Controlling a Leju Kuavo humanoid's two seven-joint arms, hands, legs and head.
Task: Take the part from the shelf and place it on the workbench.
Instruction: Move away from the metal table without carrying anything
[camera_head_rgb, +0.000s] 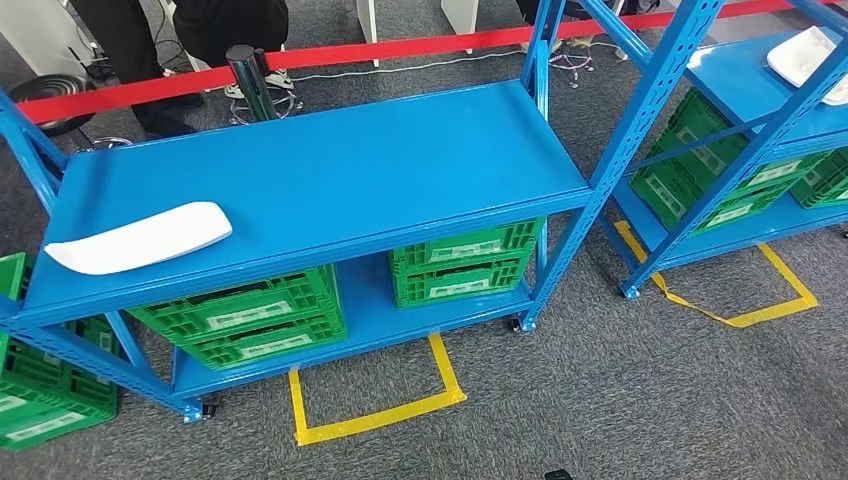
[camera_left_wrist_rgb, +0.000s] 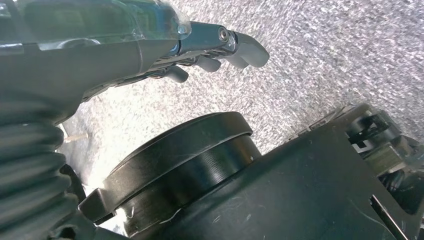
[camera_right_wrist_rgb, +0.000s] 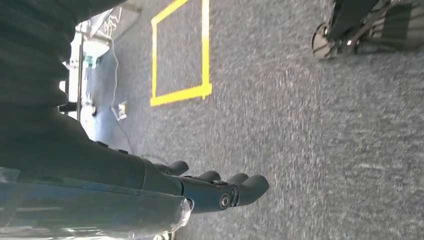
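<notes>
A blue metal shelf (camera_head_rgb: 330, 170) fills the middle of the head view, seen from above on grey carpet (camera_head_rgb: 620, 390). The part (camera_head_rgb: 140, 238), a long, white, slightly curved panel, lies flat on the top board at the left of the frame, near the front edge. Green plastic crates (camera_head_rgb: 245, 315) sit on the lower board beneath it, with another stack (camera_head_rgb: 462, 262) at centre. A second blue shelf (camera_head_rgb: 745, 120) stands at the upper right, carrying a second white panel (camera_head_rgb: 805, 55) at the frame's top right corner and more green crates (camera_head_rgb: 700, 160) below. Yellow tape (camera_head_rgb: 375, 415) marks a square on the carpet at lower centre. A red barrier band (camera_head_rgb: 400, 48) crosses the top of the frame, with the legs of people (camera_head_rgb: 150, 50) behind it at upper left. In the left wrist view the left hand (camera_left_wrist_rgb: 215, 50) hangs over the carpet, fingers loosely curved and apart, holding nothing. In the right wrist view the right hand (camera_right_wrist_rgb: 220, 187) likewise hangs above the carpet, fingers gently curved and spread, holding nothing, with a yellow tape square (camera_right_wrist_rgb: 180, 55) on the floor beyond it.
</notes>
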